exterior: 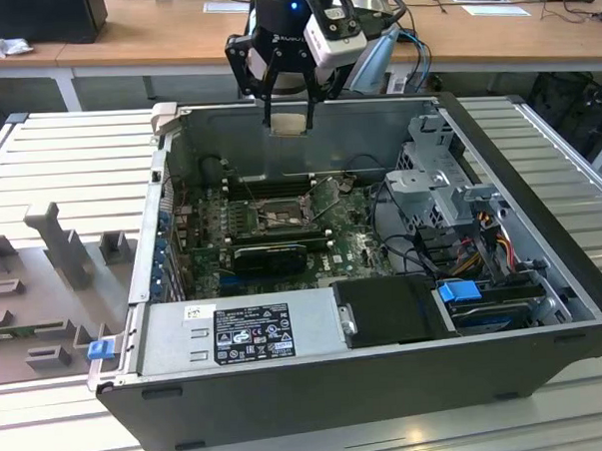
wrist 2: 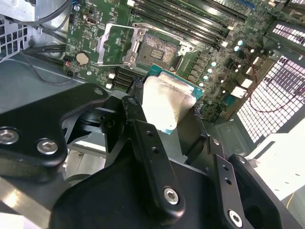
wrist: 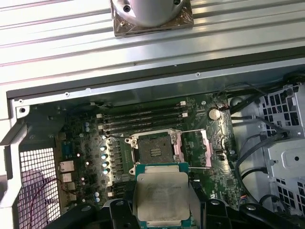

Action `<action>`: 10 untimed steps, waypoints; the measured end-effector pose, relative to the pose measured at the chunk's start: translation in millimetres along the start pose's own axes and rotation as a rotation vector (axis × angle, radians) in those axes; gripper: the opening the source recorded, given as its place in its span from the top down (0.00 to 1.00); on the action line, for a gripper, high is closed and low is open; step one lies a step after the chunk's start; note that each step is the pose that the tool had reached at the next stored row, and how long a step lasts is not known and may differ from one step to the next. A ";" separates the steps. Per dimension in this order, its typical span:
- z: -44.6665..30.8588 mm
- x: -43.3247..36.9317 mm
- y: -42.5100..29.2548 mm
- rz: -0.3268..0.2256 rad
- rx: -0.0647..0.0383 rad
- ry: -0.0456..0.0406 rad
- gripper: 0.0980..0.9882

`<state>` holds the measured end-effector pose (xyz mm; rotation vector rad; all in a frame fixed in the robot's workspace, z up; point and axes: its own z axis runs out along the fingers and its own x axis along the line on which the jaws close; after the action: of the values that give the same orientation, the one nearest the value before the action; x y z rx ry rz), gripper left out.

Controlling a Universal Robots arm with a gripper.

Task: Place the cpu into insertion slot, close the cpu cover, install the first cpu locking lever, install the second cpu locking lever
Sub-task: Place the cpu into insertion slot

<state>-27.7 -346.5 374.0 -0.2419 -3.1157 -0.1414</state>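
Cpu [exterior: 290,123] hangs above the open computer case [exterior: 318,395] in the exterior view; the jaws are clenched on its sides so it cannot drop; the insertion slot [exterior: 281,216] lies well below on the green board [exterior: 354,245]; in the second wrist view the cpu cover [wrist 2: 110,44] is flipped open beside the slot, so the hole is free; in the first wrist view the cpu's shiny top faces the camera and it looks level, probably so it can go in flat; the slot is bare.
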 end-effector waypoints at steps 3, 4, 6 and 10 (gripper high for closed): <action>0.0 0.0 0.0 0.004 0.000 -0.0004 0.52; 0.0 0.0 0.0 0.007 0.000 -0.0006 0.52; 0.0 0.0 0.0 0.011 0.000 -0.0009 0.52; 0.1 0.0 0.0 0.021 0.000 -0.0019 0.52</action>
<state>-27.7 -346.5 373.9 -0.2750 -3.1139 -0.1417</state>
